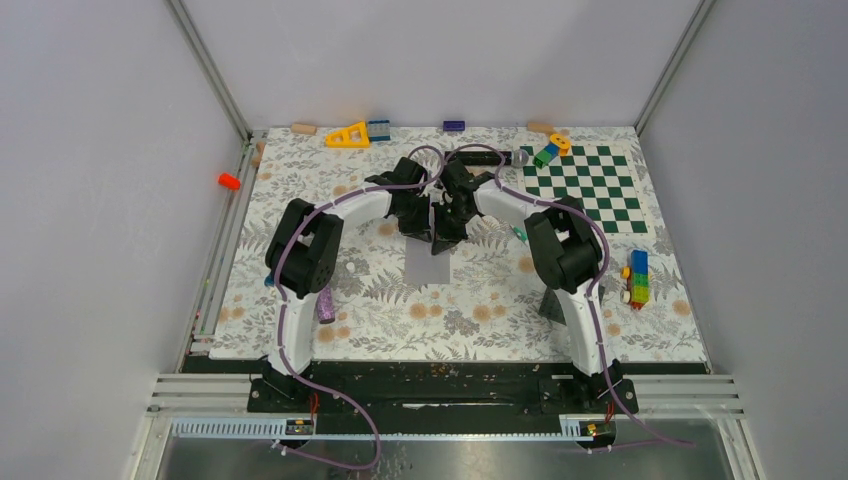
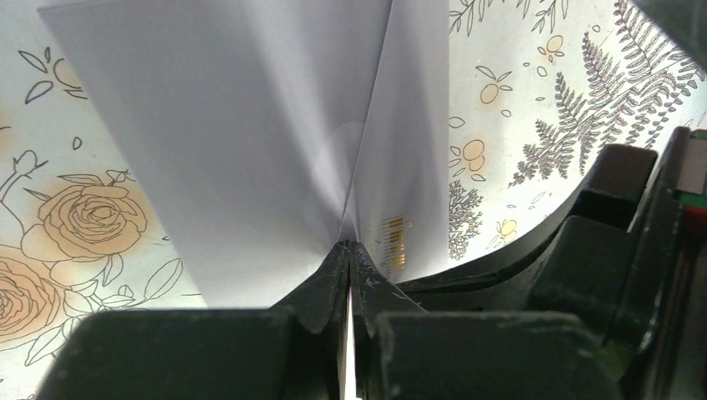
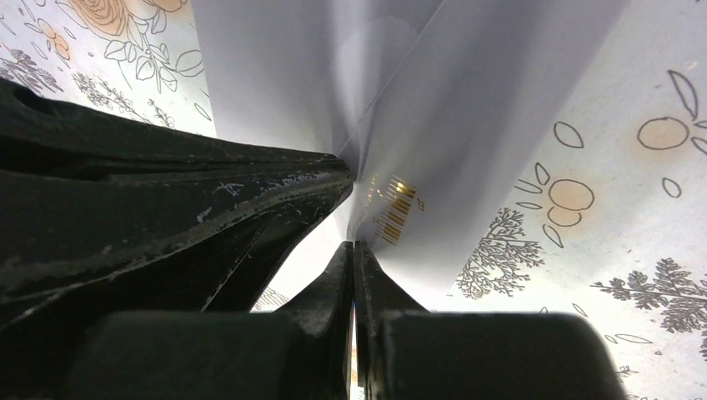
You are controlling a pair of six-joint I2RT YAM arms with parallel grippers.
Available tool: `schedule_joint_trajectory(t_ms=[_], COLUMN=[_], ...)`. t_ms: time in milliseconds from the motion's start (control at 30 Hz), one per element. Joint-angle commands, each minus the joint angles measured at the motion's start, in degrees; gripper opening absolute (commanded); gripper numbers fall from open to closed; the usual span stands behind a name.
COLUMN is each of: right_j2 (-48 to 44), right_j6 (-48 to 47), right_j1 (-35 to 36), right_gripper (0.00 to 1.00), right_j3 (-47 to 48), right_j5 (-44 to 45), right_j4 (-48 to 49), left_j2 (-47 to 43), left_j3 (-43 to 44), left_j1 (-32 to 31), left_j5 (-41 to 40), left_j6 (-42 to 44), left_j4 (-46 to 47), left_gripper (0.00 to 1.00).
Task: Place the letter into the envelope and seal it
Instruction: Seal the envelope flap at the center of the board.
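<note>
I see left gripper (image 2: 348, 247) clamped tight on the envelope (image 2: 233, 125) | right gripper (image 3: 353, 245) pinched closed on same envelope | both tips side by side, mid-table (image 1: 480, 312)

Table (image 1: 480, 322), flat, covered in a fern-and-rose print.
- Centre: light grey envelope (image 1: 430, 265), far end hidden.
- 2 o'clock: green-and-white checkerboard (image 1: 590, 190), with green, blue and orange blocks (image 1: 551, 150) at its far-left corner.
- 11 o'clock: yellow triangular block (image 1: 347, 135), with a blue block (image 1: 379, 129) just beside it.
- 12 o'clock: purple brick (image 1: 454, 126).
- 4 o'clock: stacked coloured bricks (image 1: 637, 277).
- 8 o'clock: purple cylinder (image 1: 326, 305).
</note>
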Motion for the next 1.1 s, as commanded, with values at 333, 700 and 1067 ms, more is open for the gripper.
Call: schedule_joint_trajectory(t_ms=[333,700,1067], right_j2=[-2.38,1.12,0.31], right_j6=[-0.31,3.47,7.92], right_j1=[0.63,0.64,0.65], right_gripper=[0.00,0.00,0.00], right_j3=[-4.19,1.49,-0.13], right_j5=[-1.80,0.41,2.27], right_j4=[-2.18,-1.82,0.00], left_j2=[2.26,1.77,1.32], left_j3=[0.81,-0.25,-0.89], left_j1=[-1.45,-1.73,-1.72], left_j5=[-2.28,-2.10,-2.01], left_j6=[1.03,1.14,1.06], left_j4=[-1.02,-0.76,-0.58], left_gripper=[0.00,0.00,0.00])
